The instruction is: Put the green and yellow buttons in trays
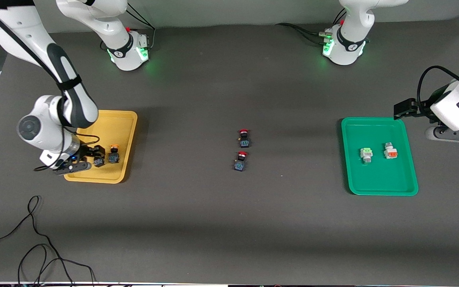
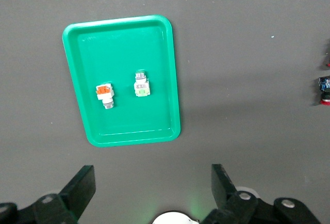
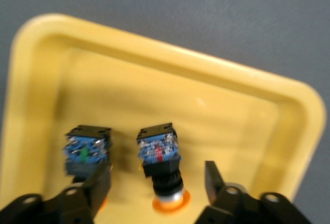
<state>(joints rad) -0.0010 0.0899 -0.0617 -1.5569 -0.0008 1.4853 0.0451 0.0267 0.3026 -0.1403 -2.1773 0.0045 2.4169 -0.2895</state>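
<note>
Buttons sit sorted across a dark grey surface, with the shallow yellow plastic tray at the right arm's end as landmark. In that tray lie two small push-button switches with black-blue bodies and yellow-orange caps: one lies clear of the right gripper, the other sits between its jaws. Those jaws stand apart on either side of this switch, and the right wrist view shows a gap on both sides, so nothing is clamped. Toward the left arm's end from the yellow tray, about mid-surface, two red-capped black buttons rest on the bare surface, one nearer the front camera than the other. Farther toward the left arm's end lies the shallow green plastic tray, holding a white-grey switch with a light green part and a white-grey switch with an orange part, side by side and apart. The left gripper waits above the surface just beside the green tray, jaws wide and holding nothing.
</note>
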